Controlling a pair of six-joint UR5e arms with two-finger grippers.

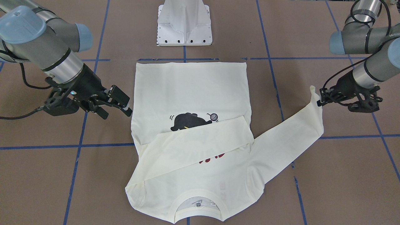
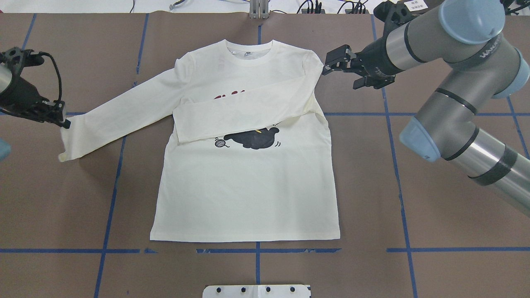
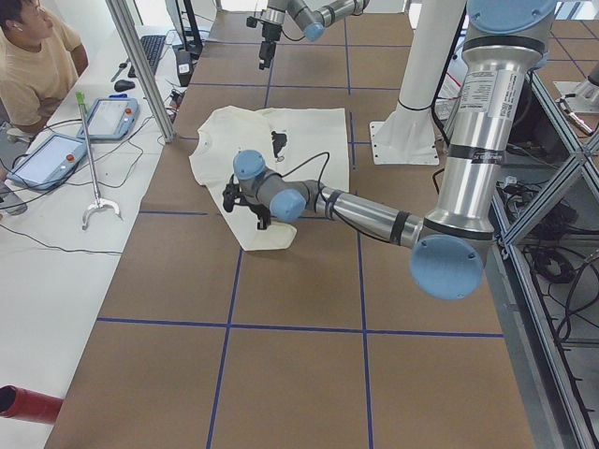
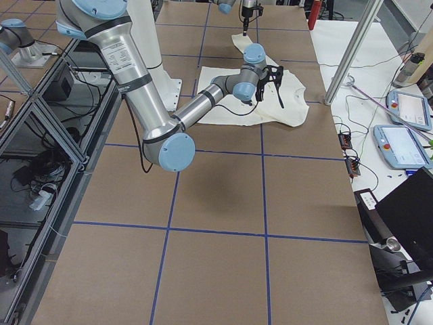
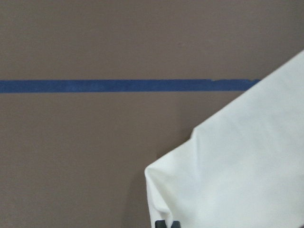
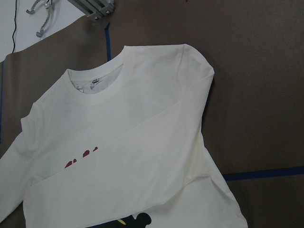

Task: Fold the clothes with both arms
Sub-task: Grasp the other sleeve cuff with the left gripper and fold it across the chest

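Pinching the outstretched sleeve's cuff (image 2: 68,142), the left arm's black fingers (image 2: 58,116) should sweep it taut across the cream-white cat-print long-sleeved T-shirt (image 2: 248,186) lying flat on the brown worktop (image 2: 414,207) between them and the right arm's spread fingers (image 1: 120,97).

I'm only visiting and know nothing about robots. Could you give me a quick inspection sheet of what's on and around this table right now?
Surface: brown table marked in squares with blue tape.
Job's things: shirt lying flat, print up; one sleeve folded across the chest, other sleeve stretched out sideways.
Clutter: nothing seen.
Grippers: left pincer shut on the outstretched sleeve's cuff; right pincer open beside the shirt's shoulder.
Cables: black cables run along both arms.
Surroundings: person at a side bench with tablets.
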